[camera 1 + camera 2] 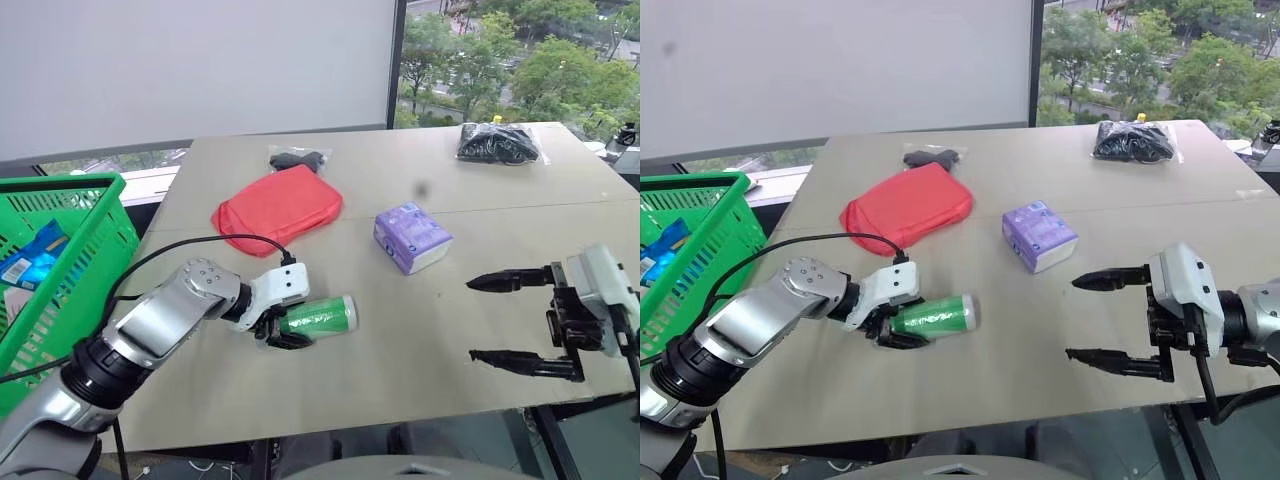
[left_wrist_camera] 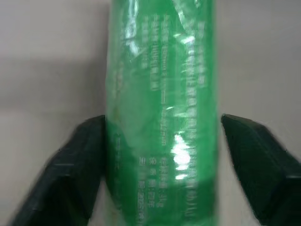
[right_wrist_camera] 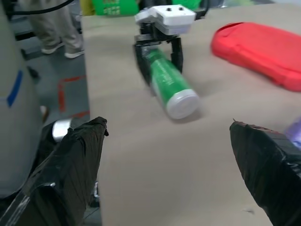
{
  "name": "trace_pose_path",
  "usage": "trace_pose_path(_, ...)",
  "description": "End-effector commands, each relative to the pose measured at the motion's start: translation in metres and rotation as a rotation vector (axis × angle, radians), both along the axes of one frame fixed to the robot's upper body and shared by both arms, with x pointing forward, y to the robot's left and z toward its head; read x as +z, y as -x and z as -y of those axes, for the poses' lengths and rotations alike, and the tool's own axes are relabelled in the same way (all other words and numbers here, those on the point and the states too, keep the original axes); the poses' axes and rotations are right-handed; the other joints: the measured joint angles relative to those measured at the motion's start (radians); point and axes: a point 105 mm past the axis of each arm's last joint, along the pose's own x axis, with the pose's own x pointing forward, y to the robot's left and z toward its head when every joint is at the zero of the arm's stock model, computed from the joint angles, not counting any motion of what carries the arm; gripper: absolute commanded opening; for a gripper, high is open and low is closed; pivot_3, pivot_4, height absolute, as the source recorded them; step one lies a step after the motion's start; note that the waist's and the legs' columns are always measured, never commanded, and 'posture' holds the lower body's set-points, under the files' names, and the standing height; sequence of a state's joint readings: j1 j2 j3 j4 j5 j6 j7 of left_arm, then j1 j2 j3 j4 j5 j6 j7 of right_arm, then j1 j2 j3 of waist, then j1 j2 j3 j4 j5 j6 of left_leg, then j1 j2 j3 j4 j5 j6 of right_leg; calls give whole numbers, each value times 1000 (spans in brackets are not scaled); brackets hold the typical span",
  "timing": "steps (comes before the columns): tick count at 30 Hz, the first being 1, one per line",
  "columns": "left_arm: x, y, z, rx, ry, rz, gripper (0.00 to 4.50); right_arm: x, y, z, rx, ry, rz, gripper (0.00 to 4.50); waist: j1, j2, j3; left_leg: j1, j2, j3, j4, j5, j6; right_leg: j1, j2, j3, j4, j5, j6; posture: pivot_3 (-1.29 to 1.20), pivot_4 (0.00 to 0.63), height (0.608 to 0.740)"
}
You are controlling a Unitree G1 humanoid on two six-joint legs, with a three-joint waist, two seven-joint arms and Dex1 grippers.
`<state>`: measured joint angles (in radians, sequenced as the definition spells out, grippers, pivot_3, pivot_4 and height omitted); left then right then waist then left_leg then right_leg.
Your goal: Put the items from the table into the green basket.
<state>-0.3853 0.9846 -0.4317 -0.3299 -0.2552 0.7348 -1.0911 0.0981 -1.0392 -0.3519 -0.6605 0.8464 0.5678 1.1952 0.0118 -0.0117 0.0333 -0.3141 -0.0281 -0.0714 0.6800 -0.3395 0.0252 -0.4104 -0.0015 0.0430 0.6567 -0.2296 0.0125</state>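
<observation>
Left gripper (image 1: 283,330) fingers straddling green-labelled cylinder (image 1: 320,317) lying lower centre on table (image 1: 420,370), grip uncertain; label print unreadable. Right gripper (image 1: 510,320) fingers spread, empty.

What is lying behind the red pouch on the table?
A clear bag of black objects lies behind the red pouch; the pouch hides its near edge, so contact cannot be judged.
</observation>
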Motion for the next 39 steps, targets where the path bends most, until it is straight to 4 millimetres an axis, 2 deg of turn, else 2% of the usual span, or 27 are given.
trace_pose_path(1, 3, 0, -4, 18, 49, 17, 1921, 4, -3, -3, 30, -6, 40, 4500, -2, 0, 0, 0, 0, 1, 0, 0, 0, 0, 0, 0, 0, 0, 0, 20, 0, 740)
trace_pose_path(3, 20, -6, -2, 105, 208, 29, 1868, 7, -8, -9, 36, -35, 82, 4500, 0, 0, 0, 1, 2, 4, 0, 0, 0, 0, 0, 1, 0, 0, 0, 42, 0, 740)
trace_pose_path(6, 52, -19, -10, 238, 403, 100, 1868, 13, -11, -17, 57, -91, 112, 4500, 4, -1, 1, 1, 3, 4, 0, 0, 0, -1, 0, 1, 0, 0, 0, 58, 0, 740)
trace_pose_path(9, 107, -51, -44, 517, 641, 281, 1868, 30, -13, -28, 96, -197, 166, 4500, 12, -3, 2, 0, 3, 1, 0, 0, 0, -1, 0, -1, 0, 0, 0, 98, 0, 740)
trace_pose_path(11, 142, -76, -84, 763, 739, 484, 1868, 46, -15, -36, 122, -303, 193, 4500, 17, -4, 3, -1, 3, -2, 1, 0, 0, -1, 0, -3, 0, 0, 0, 125, 0, 740)
trace_pose_path(13, 173, -89, -131, 1001, 763, 708, 1868, 60, -17, -45, 153, -388, 223, 4500, 20, -4, 3, 0, 3, -3, 1, 0, -1, -1, 0, -3, 1, 1, 0, 146, 0, 740)
trace_pose_path(15, 201, -91, -185, 1259, 756, 930, 1868, 71, -19, -53, 182, -456, 248, 4500, 26, -5, 2, 0, 2, -3, 0, 1, -2, -2, 0, -3, 2, 1, -1, 161, 0, 740)
trace_pose_path(17, 214, -83, -232, 1485, 760, 1051, 1868, 81, -21, -59, 209, -513, 259, 4500, 36, -6, 2, -1, 1, -3, -4, 3, -6, -4, -2, -2, 1, 1, -1, 179, 0, 740)
trace_pose_path(18, 216, -79, -248, 1563, 760, 1082, 1868, 84, -21, -61, 223, -533, 260, 4500, 40, -6, 1, -2, 0, -3, -5, 3, -7, -6, -3, -2, 0, 1, -1, 183, 0, 740)
trace_pose_path(20, 207, -77, -268, 1691, 756, 1037, 1868, 86, -21, -63, 249, -545, 271, 4500, 54, -12, -3, -7, -1, -3, -5, 3, -7, -12, -4, -3, 0, 1, -1, 187, 0, 740)
trace_pose_path(22, 191, -80, -275, 1765, 746, 950, 1868, 86, -22, -65, 256, -543, 284, 4500, 70, -16, -5, -15, -3, -4, -5, 3, -7, -21, -6, -4, 3, 1, -1, 185, 0, 740)
trace_pose_path(26, 171, -79, -281, 1849, 730, 876, 1868, 89, -27, -68, 240, -549, 330, 4500, 116, -21, -9, -20, -8, -12, -3, 3, -7, -22, -13, -13, 3, 2, -1, 178, 0, 740)
trace_pose_path(31, 156, -60, -306, 2077, 757, 883, 1868, 94, -28, -69, 228, -570, 356, 4500, 119, -24, -11, -29, -8, -18, 3, 4, -7, -26, -14, -21, 2, 2, -1, 172, 0, 740)
trace_pose_path(33, 149, -57, -310, 2131, 792, 846, 1868, 92, -28, -69, 224, -565, 352, 4500, 115, -23, -12, -31, -8, -17, 3, 4, -8, -28, -14, -21, 4, 2, -2, 168, 0, 740)
trace_pose_path(35, 149, -59, -308, 2126, 884, 815, 2877, 89, -29, -67, 214, -551, 343, 4500, 112, -23, -12, -31, -8, -17, 3, 5, -9, -29, -14, -21, 4, 2, -2, 164, 0, 740)
trace_pose_path(39, 156, -59, -306, 2141, 955, 833, 4374, 84, -30, -64, 188, -537, 333, 4500, 111, -24, -13, -31, -8, -17, 3, 5, -10, -28, -14, -22, 5, 2, -2, 163, 0, 740)
